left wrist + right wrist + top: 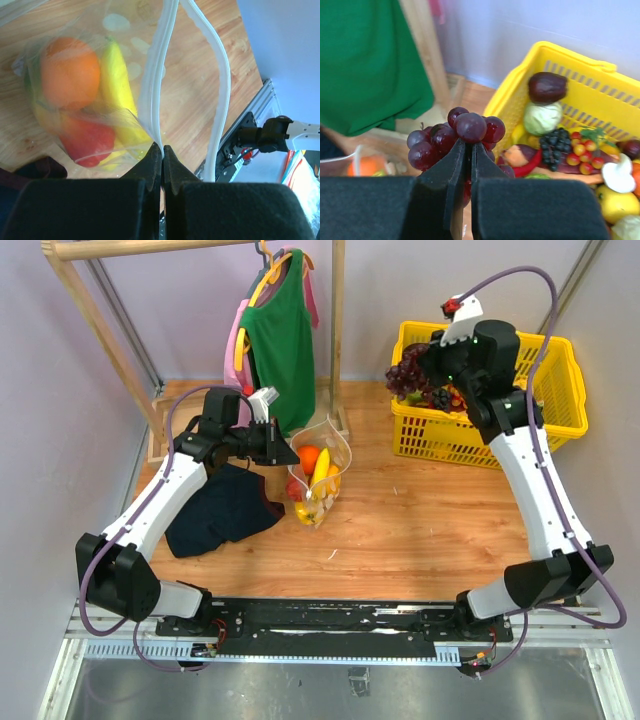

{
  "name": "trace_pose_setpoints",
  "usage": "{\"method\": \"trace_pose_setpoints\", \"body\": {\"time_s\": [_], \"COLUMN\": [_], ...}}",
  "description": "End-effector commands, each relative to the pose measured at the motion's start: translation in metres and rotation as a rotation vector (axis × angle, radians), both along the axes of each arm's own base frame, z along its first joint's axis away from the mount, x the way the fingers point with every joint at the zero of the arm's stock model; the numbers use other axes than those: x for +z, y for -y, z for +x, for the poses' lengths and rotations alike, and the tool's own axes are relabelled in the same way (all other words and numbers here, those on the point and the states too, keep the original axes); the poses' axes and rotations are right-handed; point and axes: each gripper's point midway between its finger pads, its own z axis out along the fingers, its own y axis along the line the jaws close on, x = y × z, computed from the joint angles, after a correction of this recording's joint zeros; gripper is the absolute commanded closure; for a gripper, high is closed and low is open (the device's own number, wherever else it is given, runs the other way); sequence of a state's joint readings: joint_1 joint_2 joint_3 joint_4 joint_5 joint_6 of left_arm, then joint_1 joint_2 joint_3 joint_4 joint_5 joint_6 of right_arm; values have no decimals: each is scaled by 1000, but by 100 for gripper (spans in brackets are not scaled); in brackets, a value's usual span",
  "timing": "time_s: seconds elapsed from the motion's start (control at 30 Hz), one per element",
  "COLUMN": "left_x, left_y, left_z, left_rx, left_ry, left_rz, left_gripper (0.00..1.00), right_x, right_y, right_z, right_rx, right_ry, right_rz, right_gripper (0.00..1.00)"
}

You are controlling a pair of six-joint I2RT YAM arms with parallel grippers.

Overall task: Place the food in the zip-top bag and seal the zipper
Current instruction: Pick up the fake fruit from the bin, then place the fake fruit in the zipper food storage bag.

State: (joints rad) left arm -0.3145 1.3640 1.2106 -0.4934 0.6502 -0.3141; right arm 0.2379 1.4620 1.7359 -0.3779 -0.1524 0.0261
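Observation:
The clear dotted zip-top bag (322, 477) stands open at the table's middle, holding an orange (69, 73), a banana (117, 85) and a red piece (86, 141). My left gripper (162, 148) is shut on one lip of the bag's white zipper strip (152, 90); the other lip (223, 95) bows away, so the mouth gapes. In the top view the left gripper (283, 447) sits at the bag's left rim. My right gripper (470, 145) is shut on a bunch of purple grapes (451, 136), held up at the basket's left edge, where the grapes (410, 373) also show from above.
A yellow basket (568, 380) at the back right holds several more toy foods (560, 145). A dark navy cloth (222, 508) lies left of the bag. A wooden rack (338, 330) with a green shirt (282, 340) stands behind the bag.

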Motion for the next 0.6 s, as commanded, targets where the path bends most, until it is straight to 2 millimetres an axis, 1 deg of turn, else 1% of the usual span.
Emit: {"method": "trace_pose_setpoints", "body": {"time_s": [0.0, 0.13, 0.27, 0.4, 0.57], "left_x": [8, 8, 9, 10, 10], "left_y": [2, 2, 2, 2, 3], "left_z": [-2, -2, -2, -2, -3], "left_rx": [-20, -19, -20, -19, -24], "left_ry": [28, 29, 32, 33, 32], "left_rz": [-31, -34, -35, -36, -41], "left_gripper": [100, 99, 100, 100, 100], "right_x": [27, 25, 17, 3, -19], "right_y": [-39, -74, -108, -138, -167], "right_z": [-32, -54, -76, -93, -103], "right_rx": [114, 219, 318, 392, 437], "right_ry": [70, 62, 38, -7, -85], "right_rz": [52, 86, 118, 136, 181], "right_gripper": [99, 99, 99, 99, 99]}}
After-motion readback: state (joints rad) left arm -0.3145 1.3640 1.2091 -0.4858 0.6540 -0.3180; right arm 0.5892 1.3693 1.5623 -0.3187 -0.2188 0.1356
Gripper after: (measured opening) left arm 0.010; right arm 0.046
